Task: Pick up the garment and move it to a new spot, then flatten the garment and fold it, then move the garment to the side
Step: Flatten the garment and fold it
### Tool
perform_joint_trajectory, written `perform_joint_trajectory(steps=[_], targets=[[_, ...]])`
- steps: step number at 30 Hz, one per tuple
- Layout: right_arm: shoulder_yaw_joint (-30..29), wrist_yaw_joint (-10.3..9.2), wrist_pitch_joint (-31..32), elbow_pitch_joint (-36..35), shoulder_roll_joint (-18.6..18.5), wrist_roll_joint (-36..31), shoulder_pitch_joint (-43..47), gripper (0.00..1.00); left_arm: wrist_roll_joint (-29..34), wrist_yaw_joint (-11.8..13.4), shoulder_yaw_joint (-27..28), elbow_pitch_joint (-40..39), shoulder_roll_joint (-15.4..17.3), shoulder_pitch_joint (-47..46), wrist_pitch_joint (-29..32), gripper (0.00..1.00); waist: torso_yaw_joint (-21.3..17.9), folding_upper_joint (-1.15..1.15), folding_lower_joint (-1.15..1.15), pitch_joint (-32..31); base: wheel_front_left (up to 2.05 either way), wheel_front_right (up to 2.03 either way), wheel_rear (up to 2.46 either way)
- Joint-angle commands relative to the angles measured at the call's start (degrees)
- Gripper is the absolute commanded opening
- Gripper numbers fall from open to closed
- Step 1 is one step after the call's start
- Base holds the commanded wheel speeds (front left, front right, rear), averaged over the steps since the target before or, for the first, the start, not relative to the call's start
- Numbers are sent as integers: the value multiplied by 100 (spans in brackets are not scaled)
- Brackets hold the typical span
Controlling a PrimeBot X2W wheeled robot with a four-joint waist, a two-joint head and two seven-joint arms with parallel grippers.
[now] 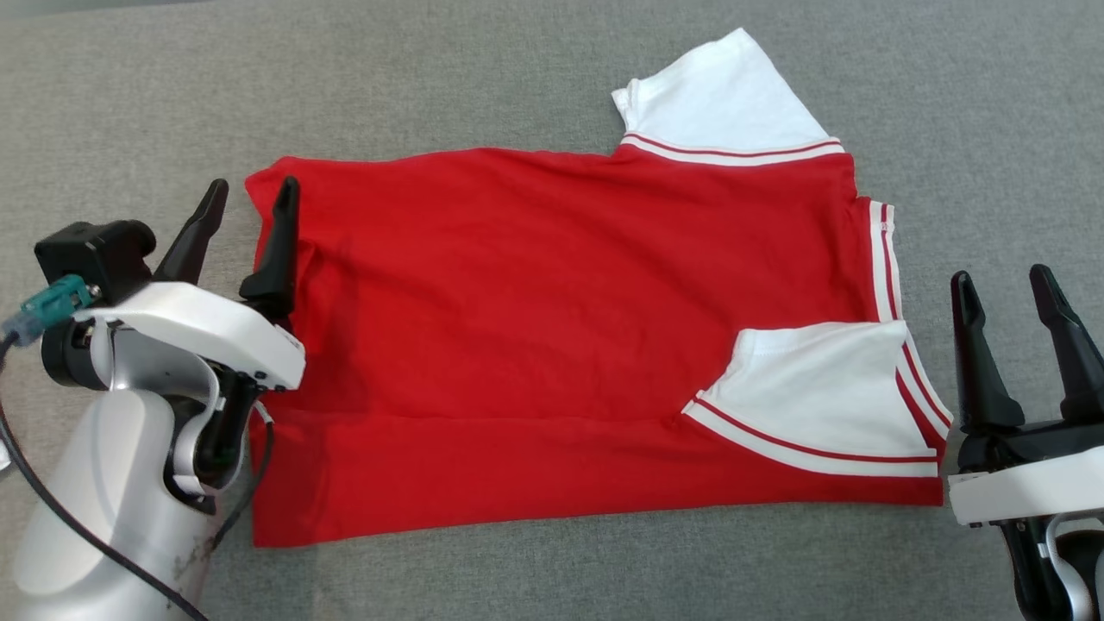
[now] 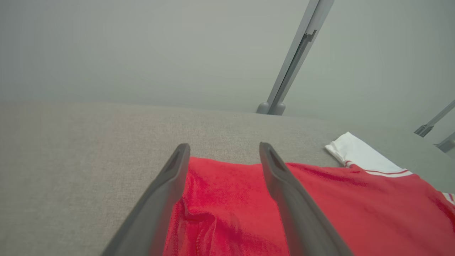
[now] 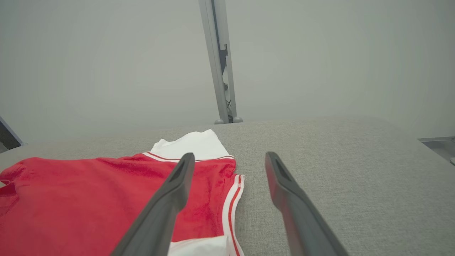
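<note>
Garment (image 1: 552,345), a red shirt with white sleeves, lies spread flat at the centre of a grey cloth-covered table (image 1: 517,69), collar end toward 3 o'clock. By the look of it, placing and flattening are done and folding has begun. The near long edge and near sleeve (image 1: 828,388) appear turned in over the body, while the far sleeve (image 1: 724,95) sticks out at 1 o'clock. More folds and the move aside remain. Left gripper (image 1: 255,185) stands wide and empty at the shirt's 9 o'clock edge, one finger over red cloth, one over grey table. Right gripper (image 1: 1000,278), also wide and empty, sits just beside the collar end at 4 o'clock, apart from the fabric.
</note>
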Motion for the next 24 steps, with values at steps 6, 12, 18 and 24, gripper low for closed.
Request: perform_joint_trajectory(steps=[6, 12, 18, 24], targets=[[165, -2, -166, 246, -12, 72, -230, 100, -502, -479, 149, 1509, 104, -829, 401, 100, -261, 0, 0, 343, 0, 0, 0], [213, -2, -282, 454, -40, 153, -349, 100, -735, -779, 184, 2514, 166, -1334, 613, 100, -347, 0, 0, 456, 0, 0, 0], [157, -2, -348, 592, -91, 219, -411, 100, -936, -1031, 183, 3032, 143, -1624, 528, 0, -357, 0, 0, 470, 0, 0, 0], [31, -2, -306, 663, -302, 340, -739, 100, -960, -1140, 56, 3143, 137, -1741, 321, 0, -305, 0, 0, 433, 0, 0, 0]])
